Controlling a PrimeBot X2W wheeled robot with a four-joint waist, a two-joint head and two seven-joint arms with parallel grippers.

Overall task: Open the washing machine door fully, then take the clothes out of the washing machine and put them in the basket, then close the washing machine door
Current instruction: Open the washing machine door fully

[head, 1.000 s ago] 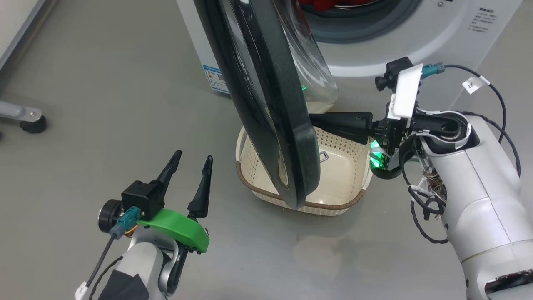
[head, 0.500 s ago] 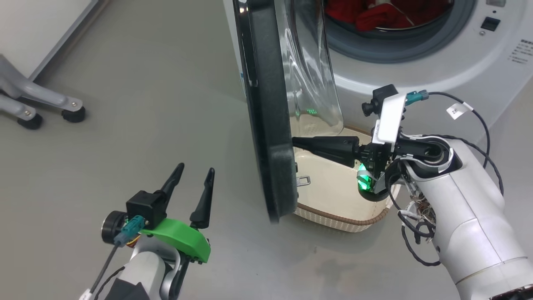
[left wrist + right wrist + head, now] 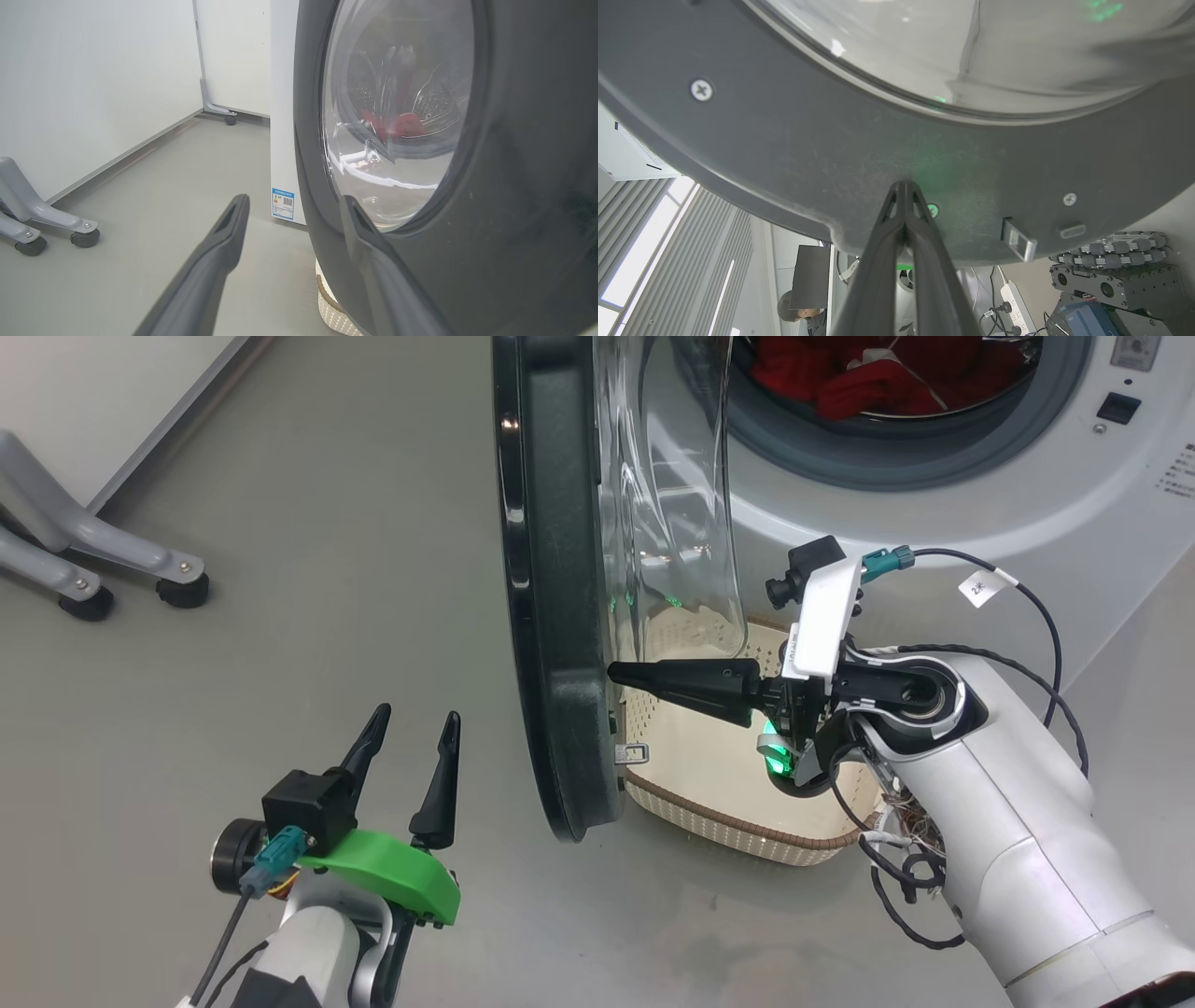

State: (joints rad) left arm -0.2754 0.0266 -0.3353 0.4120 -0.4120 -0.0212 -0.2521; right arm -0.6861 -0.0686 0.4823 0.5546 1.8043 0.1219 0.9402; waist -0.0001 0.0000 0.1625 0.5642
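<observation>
The washing machine door stands edge-on and wide open in the head view, its glass bowl facing the washing machine. Red clothes lie in the drum. My right gripper is shut, its tips pressed against the door's inner rim above the basket. The right gripper holds nothing. My left gripper hangs open over the floor, left of the door. In the left wrist view the left gripper faces the door's outer side; the clothes show through the glass.
Grey wheeled legs stand on the floor at the far left, by a white wall. The door latch juts from the inner rim. A person, a power strip and equipment show beyond the door's edge.
The head camera has shifted. The door has swung further from the machine, with my shut right gripper following against its inner rim. The left gripper has stayed open in much the same place.
</observation>
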